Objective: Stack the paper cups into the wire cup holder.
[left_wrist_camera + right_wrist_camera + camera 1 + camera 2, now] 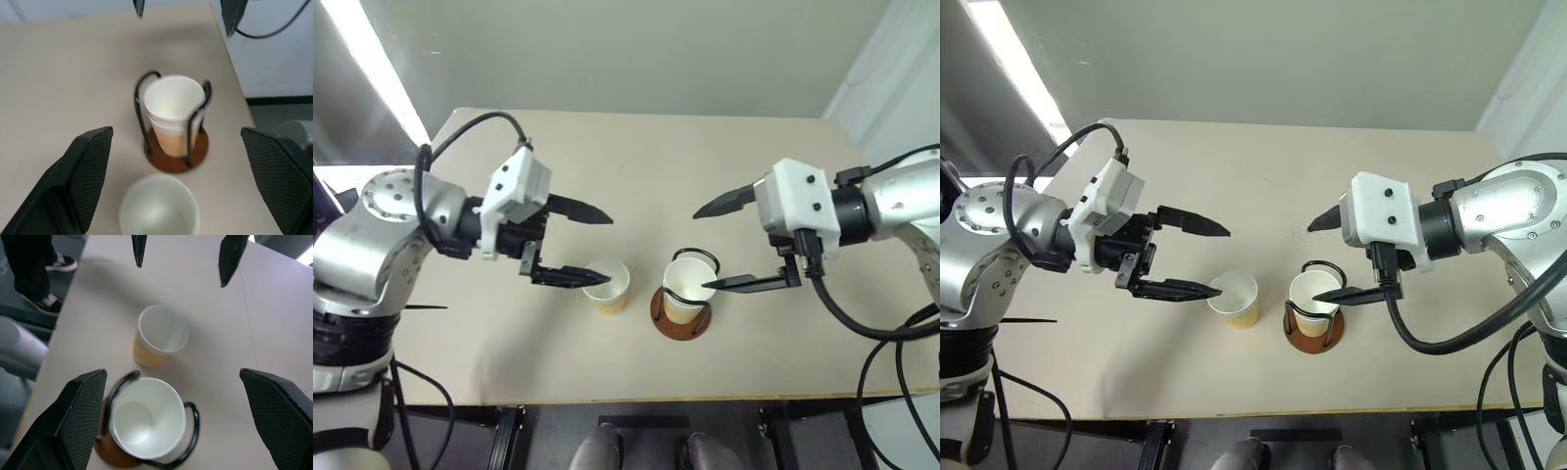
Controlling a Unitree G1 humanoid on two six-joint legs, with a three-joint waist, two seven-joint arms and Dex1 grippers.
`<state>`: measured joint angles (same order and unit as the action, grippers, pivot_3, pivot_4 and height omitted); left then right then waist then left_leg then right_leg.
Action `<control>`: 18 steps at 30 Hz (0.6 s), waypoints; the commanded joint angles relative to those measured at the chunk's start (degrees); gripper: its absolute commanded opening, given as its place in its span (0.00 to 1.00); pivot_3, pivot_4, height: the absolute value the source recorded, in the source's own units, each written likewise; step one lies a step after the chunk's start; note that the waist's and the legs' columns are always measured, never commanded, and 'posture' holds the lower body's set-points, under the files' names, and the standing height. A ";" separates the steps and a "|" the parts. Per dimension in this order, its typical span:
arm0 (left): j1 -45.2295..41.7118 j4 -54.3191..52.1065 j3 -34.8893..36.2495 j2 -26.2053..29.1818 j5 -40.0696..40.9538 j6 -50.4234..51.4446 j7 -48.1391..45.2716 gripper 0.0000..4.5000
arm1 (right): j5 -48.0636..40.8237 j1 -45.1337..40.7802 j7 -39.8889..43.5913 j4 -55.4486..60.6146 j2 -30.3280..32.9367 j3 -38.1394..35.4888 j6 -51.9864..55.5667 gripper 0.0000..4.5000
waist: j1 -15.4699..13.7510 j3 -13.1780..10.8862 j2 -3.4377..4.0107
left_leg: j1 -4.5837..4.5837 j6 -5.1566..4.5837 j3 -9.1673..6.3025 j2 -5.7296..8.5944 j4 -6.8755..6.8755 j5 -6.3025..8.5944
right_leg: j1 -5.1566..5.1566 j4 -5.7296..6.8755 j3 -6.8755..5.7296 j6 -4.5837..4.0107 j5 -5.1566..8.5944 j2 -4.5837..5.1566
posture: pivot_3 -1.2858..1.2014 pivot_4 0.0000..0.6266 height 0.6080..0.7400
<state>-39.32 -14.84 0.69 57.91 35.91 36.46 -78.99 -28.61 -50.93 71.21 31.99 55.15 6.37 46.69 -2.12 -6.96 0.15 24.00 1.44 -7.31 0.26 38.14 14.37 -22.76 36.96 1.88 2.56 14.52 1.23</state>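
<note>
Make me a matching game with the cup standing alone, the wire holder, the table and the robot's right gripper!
Things:
1. loose paper cup
2. wire cup holder
3. table
4. right gripper

Descriptions:
A. open, above the holder
B. beige, flat, carrying everything
C. standing on the table beside the holder
D. black loops on a reddish-brown base, with cups inside

Pairs: 1-C, 2-D, 3-B, 4-A

Loose cup (609, 286) left of wire cup holder (683, 305)
</note>
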 commanded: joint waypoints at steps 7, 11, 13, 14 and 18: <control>-0.79 4.41 -4.35 2.09 -5.36 -5.05 -6.53 1.00 | -2.70 -1.62 -3.59 0.56 -1.79 -0.90 0.03 0.99 | 0.00 0.00 0.00 | 0.00 0.01 -0.03 0.00 -0.02 0.00 | -0.03 0.05 -0.01 -0.06 0.03 0.00 | 0.52 0.24 1.00; -1.48 6.61 -6.68 1.55 -8.30 -8.18 -8.19 1.00 | -2.21 -1.63 -4.59 0.64 -2.69 0.01 -0.73 0.99 | 0.05 0.00 0.00 | 0.01 0.02 -0.03 0.00 -0.06 0.00 | -0.08 0.07 -0.01 -0.09 0.04 0.00 | 0.52 0.24 1.00; -1.80 6.60 -7.95 1.38 -9.24 -9.41 -9.63 1.00 | -2.17 -1.13 -4.95 0.97 -2.65 0.07 -1.11 0.99 | 0.03 0.00 0.00 | 0.03 0.02 -0.04 0.00 -0.06 0.00 | -0.09 0.06 -0.01 -0.09 0.04 0.01 | 0.52 0.24 1.00; -1.83 6.57 -8.65 1.45 -9.98 -10.39 -10.50 1.00 | -2.16 -0.90 -5.12 1.09 -2.58 0.11 -1.22 0.99 | 0.03 0.00 0.00 | 0.05 0.01 -0.04 0.00 -0.06 0.00 | -0.10 0.05 -0.01 -0.09 0.03 0.01 | 0.52 0.24 1.00; -3.10 8.90 -11.82 0.90 -15.48 -16.90 -12.15 1.00 | -2.05 -0.21 -5.93 1.41 -2.46 0.37 -1.48 0.99 | 0.02 0.00 0.00 | 0.05 0.01 -0.04 0.00 -0.07 0.00 | -0.11 0.06 -0.01 -0.09 0.04 0.01 | 0.52 0.24 1.00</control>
<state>-40.90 -6.37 -10.83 58.99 22.38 22.58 -89.55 -30.79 -50.91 66.02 32.05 52.43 7.56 46.04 -2.11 -6.96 0.15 24.05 1.45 -7.35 0.26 38.07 14.38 -22.87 37.03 1.87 2.47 14.56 1.24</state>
